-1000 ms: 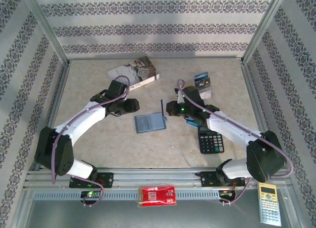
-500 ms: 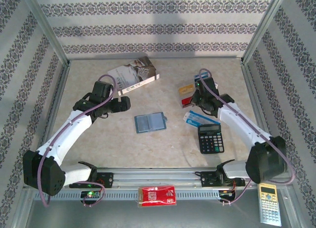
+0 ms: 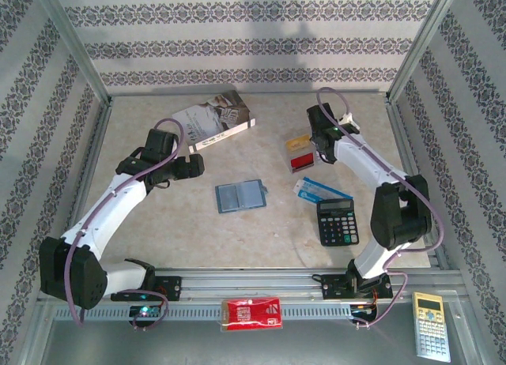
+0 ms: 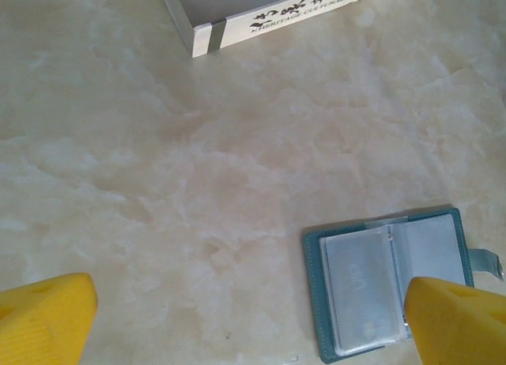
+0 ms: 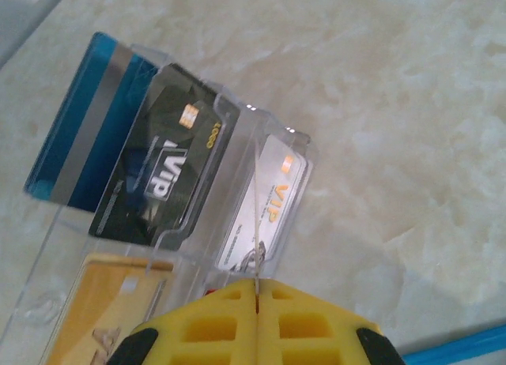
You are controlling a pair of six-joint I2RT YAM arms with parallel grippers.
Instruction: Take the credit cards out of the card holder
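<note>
Top external view, near to far. On the near rail lay a red packet (image 3: 251,312) and a yellow calculator (image 3: 431,325), their print too small to read. On the table (image 3: 158,223) stood a black calculator (image 3: 337,221), with a long blue-and-white packet (image 3: 320,190) just beyond it. The card holder (image 3: 240,196) lay open and flat at mid-table, where it had been a second before.

The left end effector (image 3: 196,166) had drawn back from the holder toward the book (image 3: 215,120), and its jaws had spread wide, grasping nothing. The right end effector (image 3: 320,150) had swung from the holder to the far-right card pile.

Left wrist view: the left end effector (image 4: 253,321) stood released, one yellow finger (image 4: 43,317) in each lower corner. The card holder (image 4: 391,282) showed clear sleeves. The book (image 4: 261,9) spine carried Chinese characters and small capitals, "HERITAGE" among them.

Right wrist view: the right end effector (image 5: 257,302) was clenched. A thin pale edge rose from its seam, and whether this was held could not be told. A clear tray (image 5: 304,140) held a black card (image 5: 162,167) and a white card (image 5: 265,207), both marked "VIP", a striped blue card (image 5: 87,128) and a yellow card (image 5: 95,310).
</note>
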